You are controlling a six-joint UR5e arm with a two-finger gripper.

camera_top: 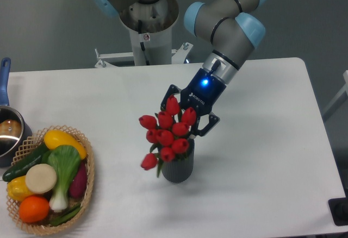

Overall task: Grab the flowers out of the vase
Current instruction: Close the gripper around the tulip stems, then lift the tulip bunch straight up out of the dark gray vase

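The red tulip flowers (166,133) stand in the small dark ribbed vase (178,168) near the table's middle front. One bud droops to the lower left over the vase's rim. My gripper (186,119) reaches down from the upper right, right behind and above the bunch. Its two fingers are about half open, one at the upper left of the buds and one at their right side. The fingertips are partly hidden behind the buds, and I cannot tell whether they touch the stems.
A wicker basket (87,156) of produce sits at the front left. A blue-handled metal pot (7,132) stands at the left edge behind it. The robot's base (147,20) rises at the back of the white table (261,140).
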